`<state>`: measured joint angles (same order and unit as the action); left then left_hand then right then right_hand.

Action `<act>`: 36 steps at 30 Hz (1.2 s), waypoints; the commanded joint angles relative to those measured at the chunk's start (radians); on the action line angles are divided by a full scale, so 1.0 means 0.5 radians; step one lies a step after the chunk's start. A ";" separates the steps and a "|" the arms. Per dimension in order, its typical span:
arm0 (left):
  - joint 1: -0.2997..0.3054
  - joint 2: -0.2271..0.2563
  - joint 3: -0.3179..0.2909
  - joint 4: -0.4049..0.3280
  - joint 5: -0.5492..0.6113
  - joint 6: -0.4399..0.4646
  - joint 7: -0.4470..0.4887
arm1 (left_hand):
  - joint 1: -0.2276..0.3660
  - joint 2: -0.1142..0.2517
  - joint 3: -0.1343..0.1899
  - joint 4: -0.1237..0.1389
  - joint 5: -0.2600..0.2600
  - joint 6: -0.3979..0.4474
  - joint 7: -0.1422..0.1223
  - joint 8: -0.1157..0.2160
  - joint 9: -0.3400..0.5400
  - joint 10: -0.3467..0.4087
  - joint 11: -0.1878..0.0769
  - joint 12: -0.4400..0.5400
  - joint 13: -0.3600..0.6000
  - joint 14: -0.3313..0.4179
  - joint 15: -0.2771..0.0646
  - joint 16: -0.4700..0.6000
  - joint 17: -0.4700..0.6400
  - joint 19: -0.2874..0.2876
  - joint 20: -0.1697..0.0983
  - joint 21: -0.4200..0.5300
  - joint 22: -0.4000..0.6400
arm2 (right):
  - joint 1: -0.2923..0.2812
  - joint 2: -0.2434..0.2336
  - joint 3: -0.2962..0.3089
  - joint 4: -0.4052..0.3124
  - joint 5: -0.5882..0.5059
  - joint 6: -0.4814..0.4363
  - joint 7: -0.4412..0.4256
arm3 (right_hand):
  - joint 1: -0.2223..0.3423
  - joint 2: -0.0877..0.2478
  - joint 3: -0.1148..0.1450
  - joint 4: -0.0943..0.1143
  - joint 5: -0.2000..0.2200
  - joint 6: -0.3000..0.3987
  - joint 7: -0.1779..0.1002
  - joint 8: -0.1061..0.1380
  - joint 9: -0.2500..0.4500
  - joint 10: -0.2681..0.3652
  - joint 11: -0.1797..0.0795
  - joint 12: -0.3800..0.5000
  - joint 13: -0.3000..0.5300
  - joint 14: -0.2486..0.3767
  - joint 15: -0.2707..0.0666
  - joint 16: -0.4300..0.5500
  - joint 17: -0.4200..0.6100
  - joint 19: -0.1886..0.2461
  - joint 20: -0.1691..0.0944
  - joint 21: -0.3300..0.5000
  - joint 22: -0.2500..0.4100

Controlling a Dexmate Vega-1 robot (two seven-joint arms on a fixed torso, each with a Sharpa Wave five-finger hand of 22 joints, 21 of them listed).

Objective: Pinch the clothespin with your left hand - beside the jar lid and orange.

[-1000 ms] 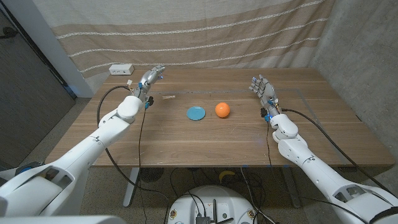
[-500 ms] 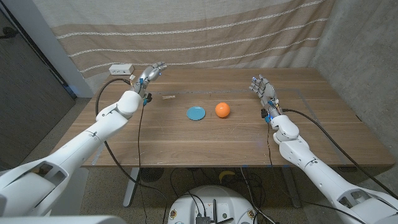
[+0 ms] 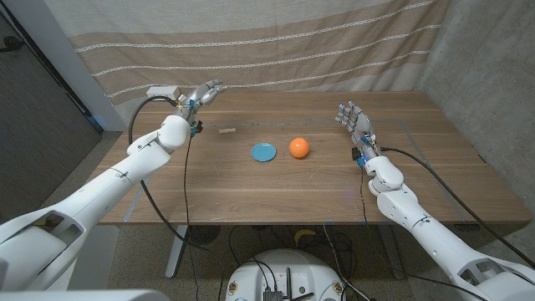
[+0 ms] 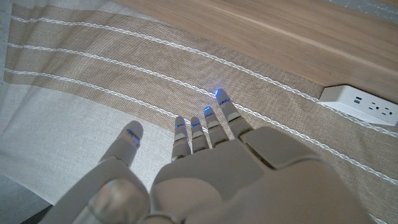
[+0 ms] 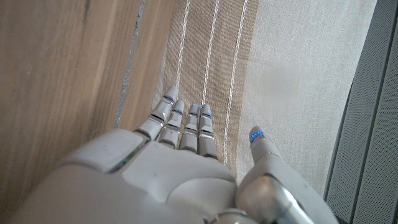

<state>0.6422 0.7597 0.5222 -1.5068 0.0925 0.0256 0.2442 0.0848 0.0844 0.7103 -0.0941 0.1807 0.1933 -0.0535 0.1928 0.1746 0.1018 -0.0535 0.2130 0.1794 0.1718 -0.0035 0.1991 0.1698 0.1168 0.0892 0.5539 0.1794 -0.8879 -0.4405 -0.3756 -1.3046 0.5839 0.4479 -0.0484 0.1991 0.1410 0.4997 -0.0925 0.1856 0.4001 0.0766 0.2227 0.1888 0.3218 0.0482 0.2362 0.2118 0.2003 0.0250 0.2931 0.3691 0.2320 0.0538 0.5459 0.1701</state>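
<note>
A small wooden clothespin lies on the table left of the blue jar lid and the orange. My left hand is raised over the table's far left corner, behind and left of the clothespin, fingers apart and holding nothing. In the left wrist view the same left hand points its spread fingers at the striped curtain. My right hand is held up right of the orange, fingers apart and empty; the right wrist view shows that hand with straight fingers.
A white power strip sits off the table's far left corner, close to my left hand, and appears as the white power strip in the left wrist view. A striped curtain hangs behind the table. A cable trails from my left arm.
My left hand has lifted and swung back toward the far left corner, away from the clothespin. The right hand, clothespin, lid and orange have stayed put.
</note>
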 commanded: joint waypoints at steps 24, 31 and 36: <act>-0.109 0.114 0.149 -0.275 0.521 0.548 -0.130 | 0.097 -0.008 0.015 -0.119 -0.012 0.049 -0.027 0.007 0.010 0.043 -0.042 0.000 0.010 0.017 -0.041 -0.012 0.010 0.017 -0.013 -0.041 0.004 | -0.079 -0.024 0.006 -0.107 -0.053 0.009 -0.073 | 0.022 0.007 -0.008 -0.028 0.013 0.037 0.007 0.002 0.008 0.022 0.008 -0.001 0.010 -0.002 0.004 0.010 0.010 0.004 0.017 -0.028 0.009; -0.148 0.114 0.200 -0.323 0.617 0.692 -0.204 | 0.160 0.022 0.039 -0.158 -0.010 0.102 -0.026 0.025 0.012 0.056 -0.061 -0.002 0.011 0.031 -0.060 -0.011 0.011 0.017 -0.014 -0.054 0.004 | -0.077 -0.025 0.006 -0.103 -0.043 0.002 -0.063 | 0.024 0.007 -0.009 -0.032 0.013 0.039 0.007 0.000 0.009 0.023 0.012 -0.002 0.011 0.000 0.008 0.011 0.011 0.004 0.018 -0.033 0.010; -0.195 0.113 0.261 -0.374 0.726 0.843 -0.288 | 0.239 0.023 0.056 -0.191 -0.006 0.183 -0.025 0.052 0.014 0.093 -0.075 0.004 0.012 0.046 -0.078 -0.010 0.011 0.025 -0.020 -0.067 0.004 | -0.076 -0.027 0.008 -0.101 -0.035 -0.003 -0.057 | 0.025 0.007 -0.009 -0.034 0.014 0.042 0.007 -0.001 0.009 0.023 0.010 -0.003 0.012 -0.001 0.007 0.012 0.012 0.006 0.018 -0.036 0.010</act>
<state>0.5789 0.8151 0.6080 -1.6509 0.3385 0.2826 0.1788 0.1800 0.0968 0.7335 -0.1780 0.1769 0.2573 -0.0664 0.2048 0.1796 0.1288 -0.0880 0.2130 0.1843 0.1911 -0.0340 0.1983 0.1697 0.1238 0.0820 0.5280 0.1792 -0.9247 -0.4525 -0.3726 -1.3547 0.5616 0.4503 -0.0802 0.2133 0.1553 0.4950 -0.1044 0.1856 0.4161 0.0819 0.2226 0.1884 0.3270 0.0536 0.2361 0.2166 0.2003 0.0250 0.2931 0.3737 0.2357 0.0574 0.5286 0.1700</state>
